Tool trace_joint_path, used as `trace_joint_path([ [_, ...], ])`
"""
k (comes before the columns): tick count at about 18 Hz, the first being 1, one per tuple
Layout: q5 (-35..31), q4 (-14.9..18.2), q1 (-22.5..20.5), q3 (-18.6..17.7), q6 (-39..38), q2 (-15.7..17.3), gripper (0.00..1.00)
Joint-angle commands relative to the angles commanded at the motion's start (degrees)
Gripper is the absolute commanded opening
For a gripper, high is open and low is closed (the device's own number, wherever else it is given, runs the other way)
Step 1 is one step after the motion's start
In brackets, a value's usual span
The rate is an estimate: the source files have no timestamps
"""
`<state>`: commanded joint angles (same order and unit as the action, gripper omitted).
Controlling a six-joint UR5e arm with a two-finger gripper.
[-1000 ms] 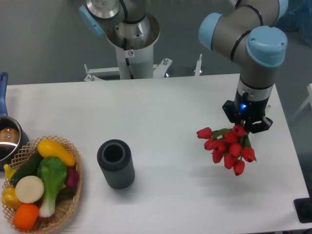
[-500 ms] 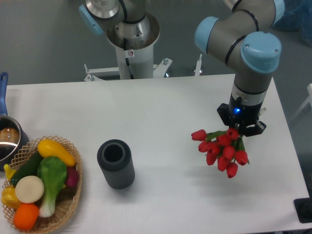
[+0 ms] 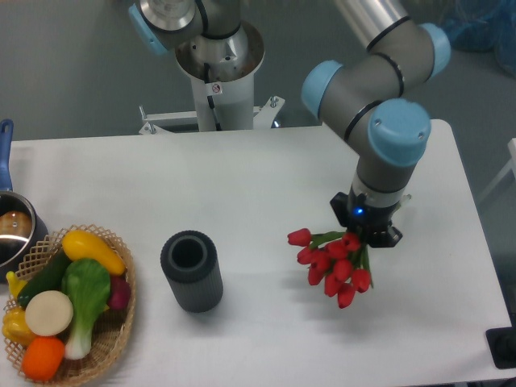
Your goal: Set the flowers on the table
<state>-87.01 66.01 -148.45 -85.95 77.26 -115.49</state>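
Note:
The flowers [image 3: 330, 262], a bunch of red tulip buds with green stems, hang just below my gripper [image 3: 365, 230] over the right half of the white table [image 3: 266, 185]. The gripper is shut on the stems, and its body hides where the fingers meet them. The buds point down and to the left. A faint shadow lies on the tabletop under the bunch; whether the buds touch the surface I cannot tell.
A dark grey ribbed cylinder vase [image 3: 191, 271] stands left of the bunch. A wicker basket [image 3: 119, 330] of toy vegetables sits at the front left corner. A pot [image 3: 12, 230] with a blue handle is at the left edge.
The arm has carried the flowers leftward and slightly toward the front of the table, from near the right edge toward the vase. The grip on the bunch is unchanged.

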Motion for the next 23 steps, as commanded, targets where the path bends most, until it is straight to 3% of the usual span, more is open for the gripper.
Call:
trace_joint_path([
  [5, 0.3, -0.4, 2.3, -0.7, -2.7, -1.1, 0.05],
  [9, 0.2, -4.5, 4.0, -1.7, -4.2, -2.6, 0.2],
  [12, 0.3, -5.2, 4.0, -2.1, -4.2, -2.7, 0.29],
  [15, 0.3, -5.2, 4.0, -2.1, -4.3, -2.6, 0.47],
  [18, 0.3, -5.9, 4.0, -2.0, -4.2, -2.6, 1.0],
  [23, 0.3, -8.1, 3.0, -2.1, -4.2, -1.7, 1.0],
])
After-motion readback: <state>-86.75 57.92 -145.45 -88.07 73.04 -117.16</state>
